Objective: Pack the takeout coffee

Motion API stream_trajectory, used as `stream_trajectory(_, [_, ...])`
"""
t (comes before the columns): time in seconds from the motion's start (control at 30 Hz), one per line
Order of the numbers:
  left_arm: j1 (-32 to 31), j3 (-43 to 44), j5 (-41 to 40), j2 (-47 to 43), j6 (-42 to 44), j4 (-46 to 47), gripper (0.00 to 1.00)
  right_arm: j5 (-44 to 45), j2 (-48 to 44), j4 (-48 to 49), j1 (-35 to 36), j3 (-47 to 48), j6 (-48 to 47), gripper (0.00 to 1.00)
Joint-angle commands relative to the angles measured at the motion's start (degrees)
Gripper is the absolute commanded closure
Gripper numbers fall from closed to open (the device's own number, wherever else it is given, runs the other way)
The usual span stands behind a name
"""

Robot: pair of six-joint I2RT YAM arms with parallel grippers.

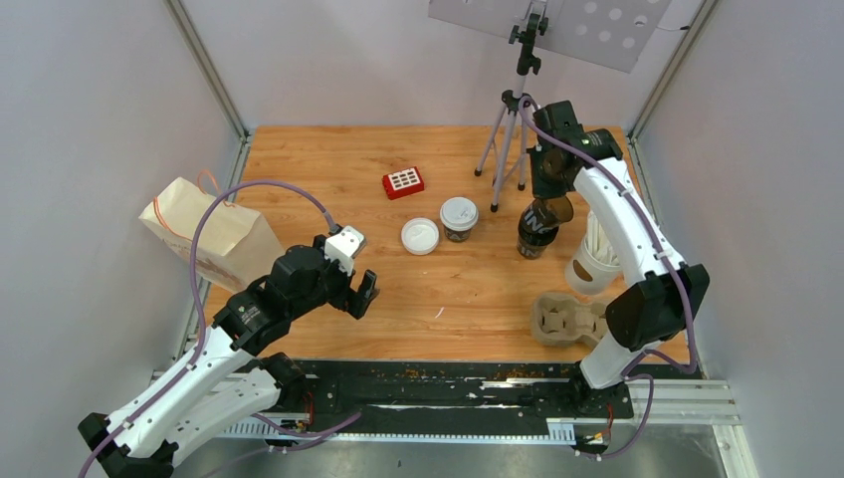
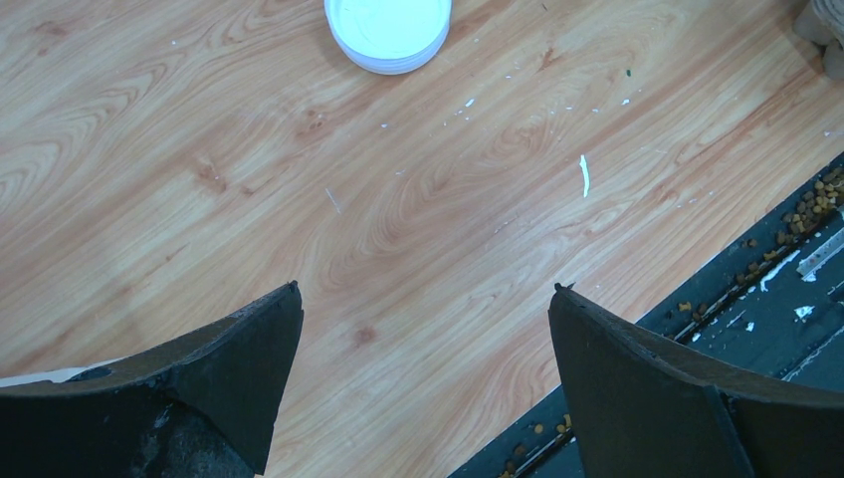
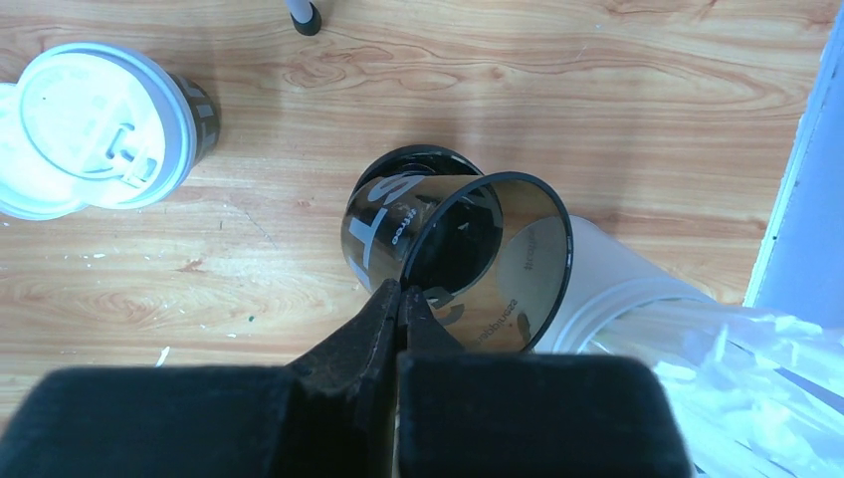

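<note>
Left arm: we see it folded low at the near left, the left gripper (image 1: 353,297) (image 2: 423,289) hanging over the bare wood of the table (image 1: 328,159) (image 2: 199,149), fingers spread wide with nothing between them.
Right arm: we see it stretched to the far right and bent downward, the right gripper (image 1: 545,199) (image 3: 400,294) pinched tight on the rim of a lidless cup (image 1: 534,234) (image 3: 383,224).
Lidless cup: black with pale print, tilted, its mouth toward the wrist camera. Its base is clear of the wood.
Lidded cup (image 1: 459,217) (image 3: 95,124): upright mid-table, left of the held one, with its white lid on.
Loose lid (image 1: 420,236) (image 2: 388,30): flat on the wood, just left of the lidded one.
Straw cup (image 1: 592,261) (image 3: 617,309): white, holding wrapped straws, just right of the held cup.
Cup tray (image 1: 567,319): at the near edge, beside the straws.
</note>
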Motion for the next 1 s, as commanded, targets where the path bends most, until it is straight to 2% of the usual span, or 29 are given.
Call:
stream_trajectory(0.0, [0.2, -0.3, 0.2, -0.1, 0.8, 2.2, 0.0, 1.2, -3.6, -3.1, 0.8, 4.0, 0.2, 1.0])
stream_trajectory(0.27, [0.2, -0.1, -1.0, -0.3, 0.5, 1.8, 0.0, 0.7, -6.2, -5.8, 2.4, 8.5, -0.6, 1.0])
stream_trajectory(0.43, [0.2, 0.0, -3.2, -1.5, 0.4, 1.7, 0.0, 0.9, -8.5, -5.5, 5.8, 8.4, -1.4, 1.0])
stream_trajectory(0.77, [0.2, 3.3, -14.1, -7.4, -2.9, -1.9, 0.0, 6.1, -12.6, -1.1, 21.5, -2.3, -0.8, 1.0])
stream_trajectory(0.97, [0.2, 11.9, -17.8, -11.7, -5.1, -5.4, 0.0, 7.6, -10.6, 3.5, 31.6, -11.4, 2.7, 1.0])
